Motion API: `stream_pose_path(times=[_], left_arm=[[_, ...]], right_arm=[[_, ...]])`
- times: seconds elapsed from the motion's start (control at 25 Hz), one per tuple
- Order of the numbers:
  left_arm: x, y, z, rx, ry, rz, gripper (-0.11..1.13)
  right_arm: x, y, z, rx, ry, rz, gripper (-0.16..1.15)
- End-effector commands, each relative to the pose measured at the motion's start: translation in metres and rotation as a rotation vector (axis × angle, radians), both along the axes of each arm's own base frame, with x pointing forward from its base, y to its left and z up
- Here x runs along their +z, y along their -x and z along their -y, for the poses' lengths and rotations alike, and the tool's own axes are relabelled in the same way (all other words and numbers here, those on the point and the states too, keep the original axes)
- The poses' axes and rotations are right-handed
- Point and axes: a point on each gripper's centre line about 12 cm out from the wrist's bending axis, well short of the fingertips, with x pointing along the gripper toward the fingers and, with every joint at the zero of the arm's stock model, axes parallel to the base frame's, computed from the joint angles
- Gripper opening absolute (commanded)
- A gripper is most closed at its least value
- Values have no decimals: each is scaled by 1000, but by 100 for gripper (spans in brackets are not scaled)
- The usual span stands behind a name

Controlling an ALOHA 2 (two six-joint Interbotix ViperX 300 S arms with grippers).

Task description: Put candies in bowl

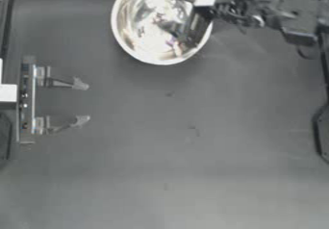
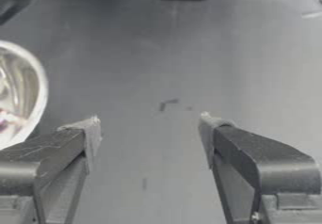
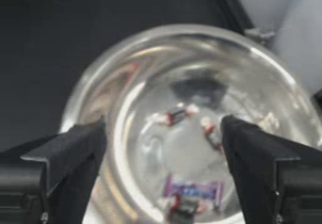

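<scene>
Two arms show from above: the right gripper (image 1: 186,19) hangs over the bowl (image 1: 132,43) at the desk's (image 1: 193,151) far edge, the left gripper (image 1: 80,103) parked, jaws wide and empty. Right wrist view: jaws apart, holding nothing; candies (image 3: 192,190) lie inside (at least four visible). Likely release done; next, withdraw.

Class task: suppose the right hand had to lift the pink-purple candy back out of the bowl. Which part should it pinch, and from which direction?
Pinch the pink-purple candy across its short sides, coming straight down from above. It lies flat on the bottom of the bowl, whose curved walls probably block any sideways approach. The right hand hangs open above the bowl; dark candies with red-and-white wrapper ends lie close by.
</scene>
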Motion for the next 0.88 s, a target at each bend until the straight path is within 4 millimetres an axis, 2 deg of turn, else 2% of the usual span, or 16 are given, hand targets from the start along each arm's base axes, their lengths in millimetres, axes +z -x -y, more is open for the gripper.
stream_pose_path(times=[0.04,0.48,0.88], left_arm=[[7,-2,-1,5,-5,19,96],[8,-1,-3,9,-15,20,96],[8,1,-9,25,-33,0,96]], right_arm=[[31,21,-20,19,36,85,99],[35,78,-64,47,33,168,99],[35,111,-107,120,0,224,99]])
